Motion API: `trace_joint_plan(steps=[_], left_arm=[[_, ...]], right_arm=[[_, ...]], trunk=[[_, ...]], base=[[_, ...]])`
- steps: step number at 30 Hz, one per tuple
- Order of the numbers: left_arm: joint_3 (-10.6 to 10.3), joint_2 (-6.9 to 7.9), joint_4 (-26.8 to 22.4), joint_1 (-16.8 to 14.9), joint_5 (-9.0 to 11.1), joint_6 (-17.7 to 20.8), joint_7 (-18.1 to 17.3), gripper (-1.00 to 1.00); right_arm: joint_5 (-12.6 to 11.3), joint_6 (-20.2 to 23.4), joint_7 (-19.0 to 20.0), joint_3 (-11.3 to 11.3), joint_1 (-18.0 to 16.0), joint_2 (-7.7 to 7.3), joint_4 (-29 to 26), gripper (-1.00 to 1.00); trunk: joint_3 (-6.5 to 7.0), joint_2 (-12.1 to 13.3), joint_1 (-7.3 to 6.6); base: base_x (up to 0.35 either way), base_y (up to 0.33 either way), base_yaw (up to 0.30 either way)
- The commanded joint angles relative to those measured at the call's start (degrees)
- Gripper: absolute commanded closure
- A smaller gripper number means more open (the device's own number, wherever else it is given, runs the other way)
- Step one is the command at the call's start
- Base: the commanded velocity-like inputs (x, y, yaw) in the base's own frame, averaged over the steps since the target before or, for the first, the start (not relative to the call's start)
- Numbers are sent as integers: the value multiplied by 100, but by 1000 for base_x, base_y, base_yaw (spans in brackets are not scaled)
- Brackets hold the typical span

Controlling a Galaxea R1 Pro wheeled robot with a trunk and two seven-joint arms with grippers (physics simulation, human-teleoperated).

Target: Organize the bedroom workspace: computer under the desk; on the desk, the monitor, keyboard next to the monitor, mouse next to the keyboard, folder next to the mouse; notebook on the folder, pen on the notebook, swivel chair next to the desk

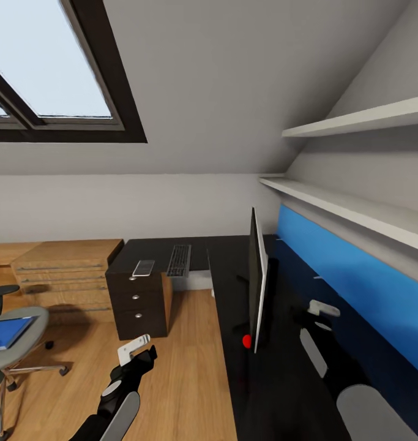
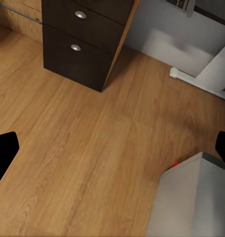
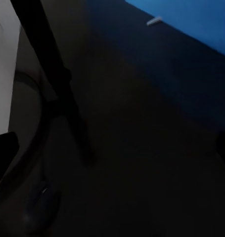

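Left gripper (image 1: 137, 350), fingers apart, hangs over wood floor (image 2: 82, 148); black-keyed slim keyboard (image 1: 179, 260) lies beyond it on the black L-shaped desk (image 1: 233, 288). Right gripper (image 1: 322, 308), spread, empty, sits behind the thin black monitor (image 1: 256, 278).

**Around the workspace: skylight, shelves, chest and floor**

A dark-framed skylight (image 1: 46, 67) is set into the sloped white ceiling (image 1: 233, 73), with pale sky behind the glass. Two white shelves run along the right-hand wall, the upper shelf (image 1: 355, 120) shorter than the lower shelf (image 1: 343, 208). Under the lower one, a bright blue wall panel (image 1: 349, 275) stretches along the wall. A low white wall (image 1: 129, 205) closes the far end of the room under the slope. At the left stands a light-wood drawer chest (image 1: 68, 275) with long metal handles. The wood floor (image 2: 82, 148) is laid in warm light planks, and the white foot of a desk leg rests on it near the wall.
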Motion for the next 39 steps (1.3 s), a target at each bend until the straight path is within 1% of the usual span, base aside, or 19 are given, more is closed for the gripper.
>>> trace_joint_plan(steps=[1, 2, 6, 8, 17, 19, 22, 23, 26, 29, 34, 39], left_arm=[[-18, 7, -8, -2, 23, 17, 43, -100], [-22, 7, -8, -3, 23, 16, 43, -100], [-41, 7, -3, -4, 23, 16, 43, -100], [-59, 7, 14, -4, 23, 11, 43, -100], [-119, 5, 18, -4, 16, 7, 43, -100], [-145, 3, 24, -4, 18, 0, 43, -100], [-154, 1, 26, -4, 19, -1, 43, -100], [-226, 0, 26, -4, 21, -2, 43, -100], [-296, 0, 86, -3, 22, 7, 40, -100], [-365, -2, 232, -4, 11, 3, 36, -100], [-404, -14, 277, -4, 7, -2, 42, -100], [-402, -13, 157, -1, 14, -2, 44, -100]], right_arm=[[-36, 20, -26, 6, -147, -10, 186, -100], [-38, 9, -23, 8, -432, -44, 575, -100], [-49, -3, 12, 9, -891, -119, 1255, -100], [-59, -35, 161, 39, -1177, -145, 1701, -100], [-62, -12, 261, 86, -1247, -131, 1807, -100], [-57, -18, 380, 92, -1252, -130, 1825, -100], [-55, -20, 410, 90, -1252, -130, 1828, -100], [-60, -20, 432, 86, -1252, -130, 1837, -100], [-61, -24, 453, 85, -1253, -126, 1876, -100], [-50, -71, 470, 90, -1252, -126, 2088, -100], [-45, -96, 481, 93, -1252, -123, 2219, -100], [-45, -98, 481, 93, -1253, -111, 2235, -100]], trunk=[[-3, -5, 2], [-3, -5, 2], [-3, -5, 2], [-3, -5, 2], [-3, -5, 2], [-3, -5, 2], [-3, -5, 2], [-3, -5, 2], [-3, -5, 2], [-3, -5, 2], [-3, -5, 2], [-3, -5, 2]], base=[[27, 0, 0], [17, 0, 0], [10, 0, 0], [3, 0, 0], [0, 0, 0], [0, 0, 0], [0, 0, 0], [53, 0, 0], [155, 0, 0], [191, 0, 0], [57, 0, 0], [8, 0, 1]])
